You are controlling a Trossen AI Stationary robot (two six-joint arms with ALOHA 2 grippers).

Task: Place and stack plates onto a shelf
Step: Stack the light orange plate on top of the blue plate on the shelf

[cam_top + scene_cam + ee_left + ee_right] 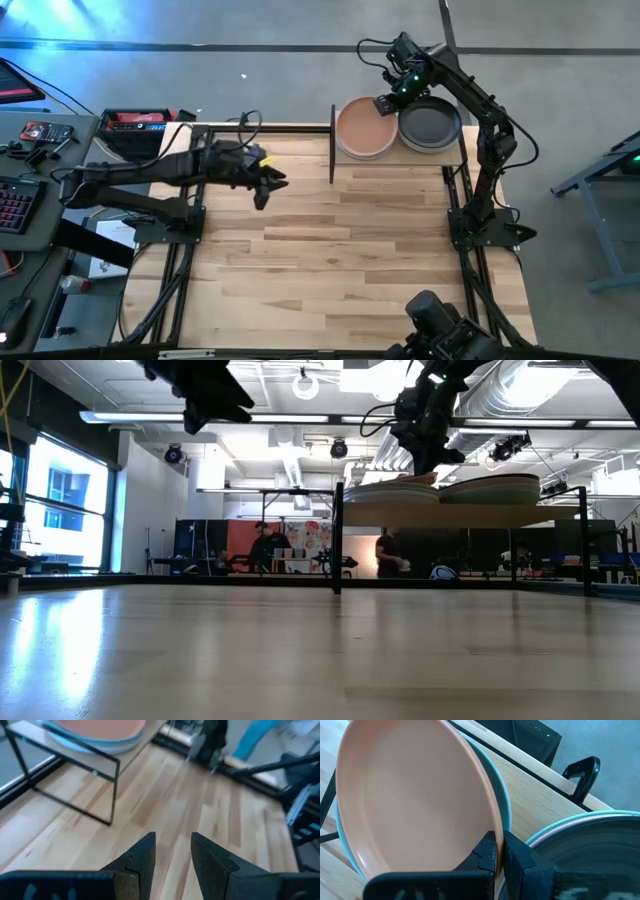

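From above, the shelf [400, 158] sits at the table's [330, 260] far edge, carrying two stacks side by side: a pink plate [364, 127] on top of one, a black plate [432, 123] on the other. The right gripper [386, 104] is at the pink plate's rim; the left gripper [272, 184] hangs over bare table. At table height, both stacks rest on the raised shelf [460, 515]. The left wrist camera shows its fingers [145, 857] slightly apart, holding nothing. The right wrist camera shows fingers [487, 851] pinched on the pink plate's [405, 800] rim, a teal plate [502, 805] beneath.
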